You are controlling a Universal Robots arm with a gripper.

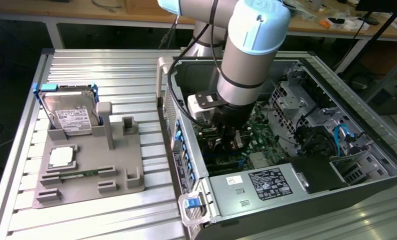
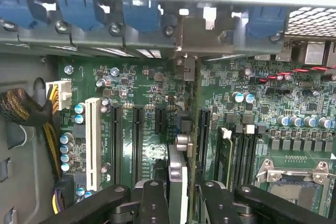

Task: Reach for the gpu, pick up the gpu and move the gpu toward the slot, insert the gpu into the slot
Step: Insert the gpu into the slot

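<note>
My gripper [image 2: 181, 195] is clenched on the gpu [image 2: 190, 129], edge-on over the motherboard [image 2: 131, 77] at 12 o'clock from the fingers; I judge it light, stiff, fragile, best pinched along its top edge.

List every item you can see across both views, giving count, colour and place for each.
hard drive: one, silver with a white label, standing in the tray
processor chip: one, silver, flat on the tray
tray: one, grey, exterior view's left
computer case: one, dark, open, exterior view's right
motherboard: one, green, inside the case
gpu: one, dark green, edge-on over the motherboard
arm: one, grey and light blue, reaching into the case
hand: one, black, closed on the gpu
</note>
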